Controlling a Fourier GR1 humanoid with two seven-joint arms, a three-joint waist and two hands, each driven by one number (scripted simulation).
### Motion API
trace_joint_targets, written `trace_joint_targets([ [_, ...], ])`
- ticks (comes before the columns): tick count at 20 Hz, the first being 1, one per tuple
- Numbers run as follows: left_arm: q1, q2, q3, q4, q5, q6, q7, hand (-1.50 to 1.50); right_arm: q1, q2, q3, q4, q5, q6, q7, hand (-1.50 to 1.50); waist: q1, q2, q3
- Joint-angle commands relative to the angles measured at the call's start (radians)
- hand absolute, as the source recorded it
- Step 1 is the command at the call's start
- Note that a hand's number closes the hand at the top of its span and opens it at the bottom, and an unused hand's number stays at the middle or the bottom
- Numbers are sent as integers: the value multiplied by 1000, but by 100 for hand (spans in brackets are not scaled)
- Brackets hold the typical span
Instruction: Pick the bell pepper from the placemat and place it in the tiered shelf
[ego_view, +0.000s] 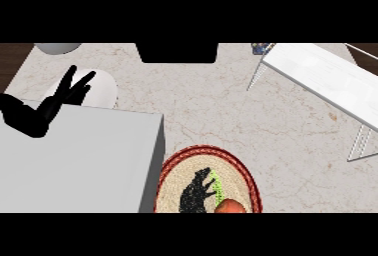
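Grey box (74, 160), left robot hand (44, 107) released, right robot hand (196, 194) grasping one bell pepper (215, 186), one placemat (176, 182)

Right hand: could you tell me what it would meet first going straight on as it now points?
Probably only bare counter beyond the placemat: the right hand points up the view, the tiered shelf lying off rightward.
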Motion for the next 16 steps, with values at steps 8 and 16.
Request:
trace_joint_targets([
  [8, -23, -50, 16, 12, -55, -18, 19, 0, -182, -12, 11, 374, 140, -178, -95, -150, 9, 2, 0],
  [16, 16, -58, 29, -22, -67, -41, 19, 0, -351, -83, -55, 643, 100, -189, -277, -150, 16, 5, 1],
])
